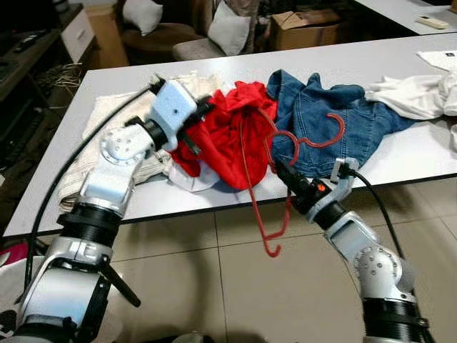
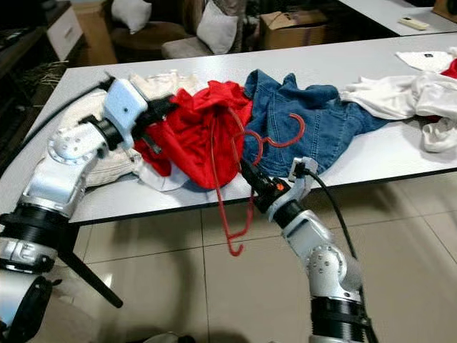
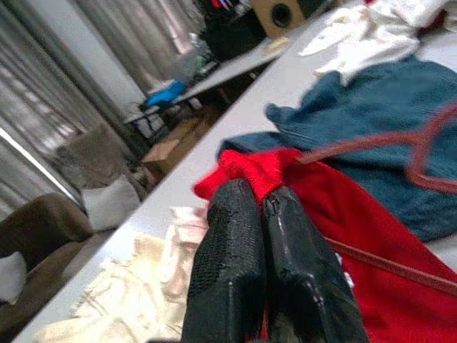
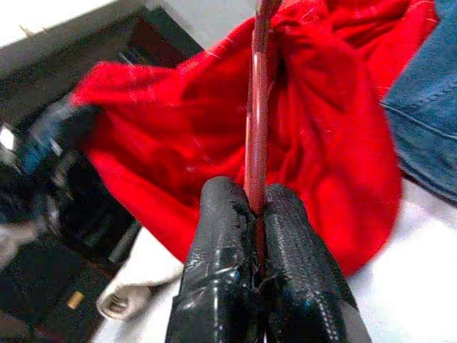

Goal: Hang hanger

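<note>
Writing, labels: none legible on any item.

Red hanger (image 1: pixel 265 187): thin wire; hook end held in the air above the blue denim garment (image 1: pixel 321 114), hook curling toward the robot's right; long axis running from above the worktop (image 1: pixel 335 61) down over its near edge, lower corner hanging free above the tiled floor (image 1: pixel 235 286); one side rod passing through the red garment (image 1: pixel 228 132).

Right tool (image 1: pixel 284 174): at the near edge of the worktop, fingers (image 4: pixel 228 236) pressed together on a rod of the hanger, rod running straight out between them; right arm bent at the elbow, forearm reaching up and forward from below the worktop edge.

Left tool (image 3: pixel 260 207): fingers together, pinching a fold of the red garment at its left side; left arm raised, elbow out, wrist turned inward over the worktop.

Other items: cream cloth (image 1: pixel 107 118) under and beside the left arm; white clothes (image 1: pixel 414 96) at the right end of the worktop; cardboard box (image 1: pixel 307 28) and cushioned chairs (image 1: pixel 207 36) beyond.
</note>
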Motion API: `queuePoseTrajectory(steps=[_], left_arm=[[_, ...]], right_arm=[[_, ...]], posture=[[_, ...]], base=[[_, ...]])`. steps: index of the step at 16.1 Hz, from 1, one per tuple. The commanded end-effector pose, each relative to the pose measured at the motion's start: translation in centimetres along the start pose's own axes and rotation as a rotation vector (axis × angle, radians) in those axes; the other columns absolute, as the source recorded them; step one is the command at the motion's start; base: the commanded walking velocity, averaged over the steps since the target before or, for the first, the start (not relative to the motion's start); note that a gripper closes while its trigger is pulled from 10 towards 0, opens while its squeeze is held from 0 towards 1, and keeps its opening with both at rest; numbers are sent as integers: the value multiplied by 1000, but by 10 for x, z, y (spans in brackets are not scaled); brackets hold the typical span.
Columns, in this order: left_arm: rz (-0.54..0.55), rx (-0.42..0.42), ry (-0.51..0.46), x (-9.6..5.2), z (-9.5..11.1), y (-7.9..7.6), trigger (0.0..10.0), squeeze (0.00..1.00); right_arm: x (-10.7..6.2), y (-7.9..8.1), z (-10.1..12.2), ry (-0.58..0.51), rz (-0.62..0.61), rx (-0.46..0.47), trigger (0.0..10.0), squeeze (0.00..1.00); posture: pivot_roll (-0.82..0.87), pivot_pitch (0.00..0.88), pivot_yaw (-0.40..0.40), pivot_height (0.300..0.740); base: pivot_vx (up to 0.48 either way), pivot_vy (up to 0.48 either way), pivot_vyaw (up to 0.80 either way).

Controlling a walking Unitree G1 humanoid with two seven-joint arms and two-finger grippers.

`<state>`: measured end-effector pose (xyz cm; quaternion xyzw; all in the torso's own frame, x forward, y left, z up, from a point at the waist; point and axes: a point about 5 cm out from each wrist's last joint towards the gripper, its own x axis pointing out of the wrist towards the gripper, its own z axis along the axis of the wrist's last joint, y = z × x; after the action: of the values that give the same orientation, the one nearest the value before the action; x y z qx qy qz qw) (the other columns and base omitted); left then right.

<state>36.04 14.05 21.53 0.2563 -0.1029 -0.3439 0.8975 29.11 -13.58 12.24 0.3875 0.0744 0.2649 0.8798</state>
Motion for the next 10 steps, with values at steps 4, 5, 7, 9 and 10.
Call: queuePoseTrajectory(steps=[4, 5, 7, 9, 10], left_arm=[[-96, -68, 116, -5, -24, -27, 0, 0], [-138, -84, 130, -6, -27, -36, 0, 0], [-205, -143, 131, -10, -27, -49, 0, 0], [-315, -200, 123, -17, -23, -59, 0, 0], [-351, -212, 121, -20, -21, -61, 0, 0]], right_arm=[[11, 2, 17, -279, 36, 263, 10000, 0], [15, 4, 14, -289, 43, 299, 10000, 0], [24, 1, 9, -304, 5, 329, 10000, 0], [41, 4, 13, -350, -4, 403, 10000, 0], [49, 6, 12, -348, -22, 395, 10000, 0]], posture=[[-117, 0, 91, 740], [-119, 0, 91, 740], [-116, 0, 87, 740], [-93, 0, 77, 740], [-80, 0, 73, 740]], base=[[0, 0, 0], [0, 0, 0], [0, 0, 0], [0, 0, 0], [0, 0, 0]])
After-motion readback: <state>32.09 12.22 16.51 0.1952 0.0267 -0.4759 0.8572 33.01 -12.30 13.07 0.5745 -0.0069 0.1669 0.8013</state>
